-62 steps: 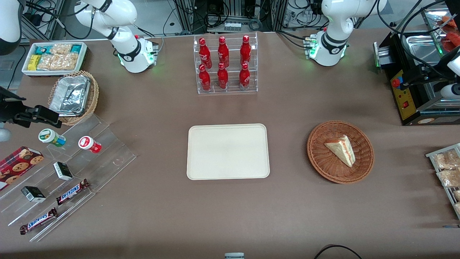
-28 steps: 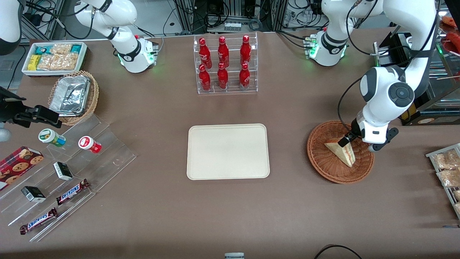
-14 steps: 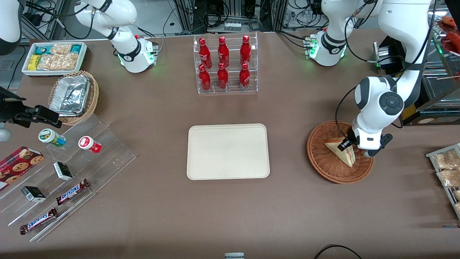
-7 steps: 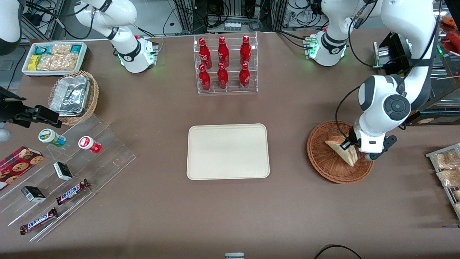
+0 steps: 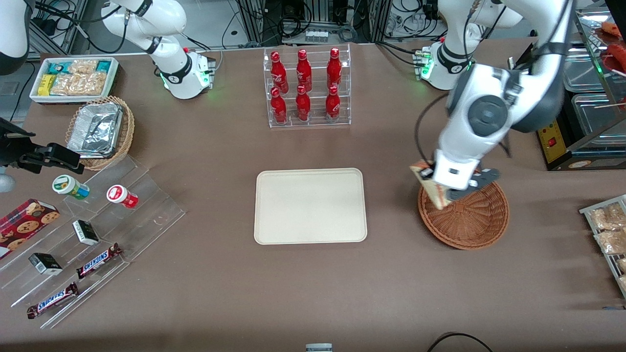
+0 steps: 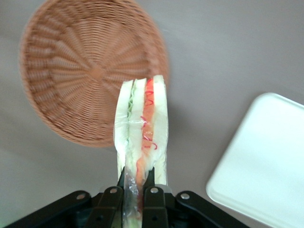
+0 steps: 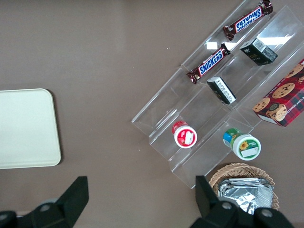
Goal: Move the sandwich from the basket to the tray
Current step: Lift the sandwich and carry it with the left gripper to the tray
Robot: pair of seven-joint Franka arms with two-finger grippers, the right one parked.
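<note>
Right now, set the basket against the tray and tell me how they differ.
The basket is round, reddish-brown woven wicker; the tray is a flat cream rectangle with rounded corners and a low rim. The basket lies toward the working arm's end, the tray mid-table. The gripper, shut on the sandwich, hangs above the basket's edge on the tray's side, not above the tray. Both hold nothing.

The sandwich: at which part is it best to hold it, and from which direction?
Grip the sandwich at its wide end, from above, pads flat on the two bread faces. The left arm's claw, above the basket rim, is shut on it this way; the wedge hangs point down.
</note>
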